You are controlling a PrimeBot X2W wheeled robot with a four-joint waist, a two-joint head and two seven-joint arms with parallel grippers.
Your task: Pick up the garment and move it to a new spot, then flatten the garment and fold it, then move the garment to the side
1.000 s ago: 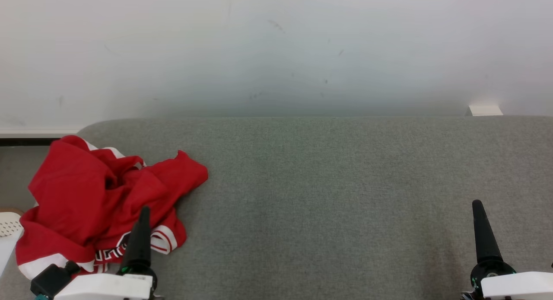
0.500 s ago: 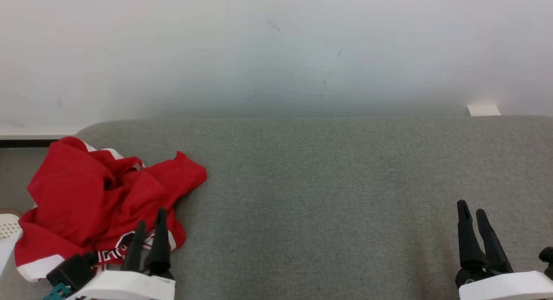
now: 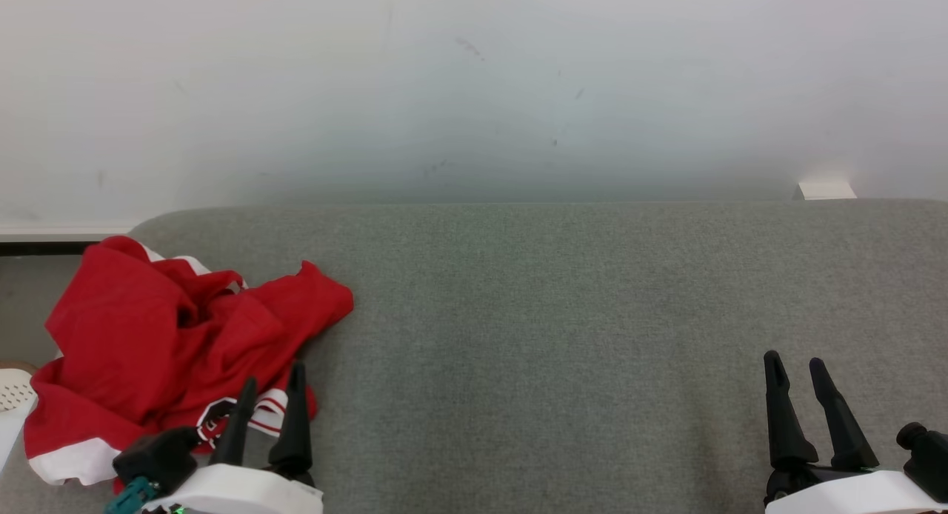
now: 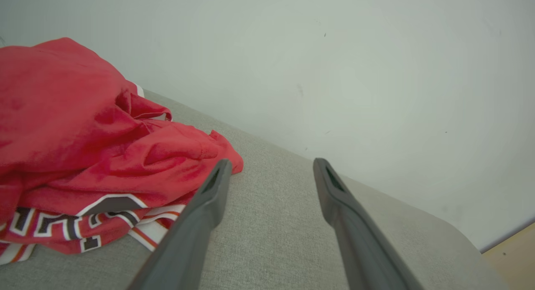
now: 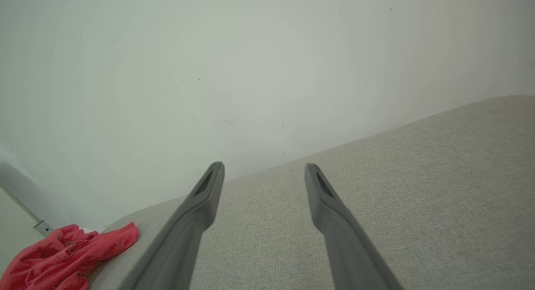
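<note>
The garment (image 3: 163,336) is a crumpled red shirt with white trim and dark lettering, lying at the left end of the grey cushioned surface (image 3: 555,314). My left gripper (image 3: 272,377) stands open at the garment's near right edge, with nothing between its fingers. In the left wrist view the garment (image 4: 83,156) lies left of that gripper (image 4: 269,164), beside its left finger. My right gripper (image 3: 794,364) is open over bare cushion at the lower right, far from the garment. The right wrist view shows the right gripper (image 5: 263,166) open and the garment (image 5: 67,256) small at the lower left.
A white wall (image 3: 474,92) rises right behind the cushion's far edge. A small white object (image 3: 827,190) sits at the back right. At the far left the cushion ends, with floor and a white perforated object (image 3: 15,388) beyond it.
Both grippers have turned about their wrists, so that two fingers of each now show side by side. The left gripper has shifted right, the right gripper slightly left. The garment lies unmoved.
</note>
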